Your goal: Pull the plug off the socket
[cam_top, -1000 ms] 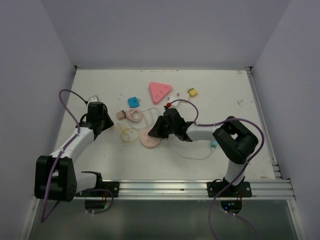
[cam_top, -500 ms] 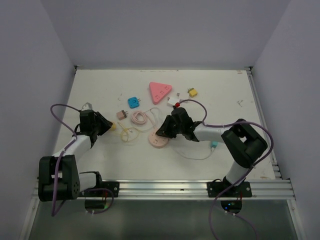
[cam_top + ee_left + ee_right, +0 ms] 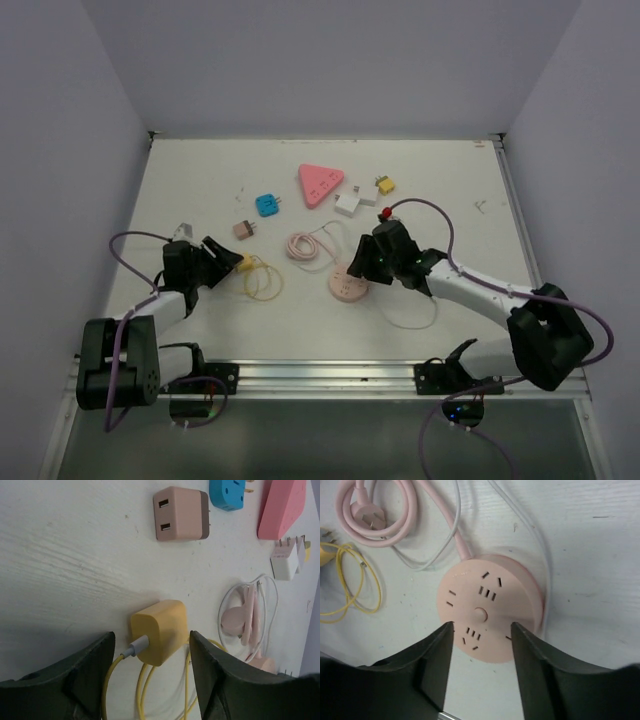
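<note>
Well, from above the yellow plug (image 3: 243, 264) lies flat on the counter (image 3: 200, 180), well apart from the round pink socket (image 3: 347, 287). The left gripper (image 3: 225, 257) reaches low towards the plug. The right gripper (image 3: 358, 270) leans down over the socket.

At the left wrist, the jaws stand open either side of the plug, its cable end nearest them.

At the right wrist, open jaws straddle the face-up socket, with a coiled pink cord (image 3: 375, 515) beside it.

Plug (image 3: 159, 631) on the table (image 3: 450, 190) left of the round socket (image 3: 487, 607), well apart
</note>
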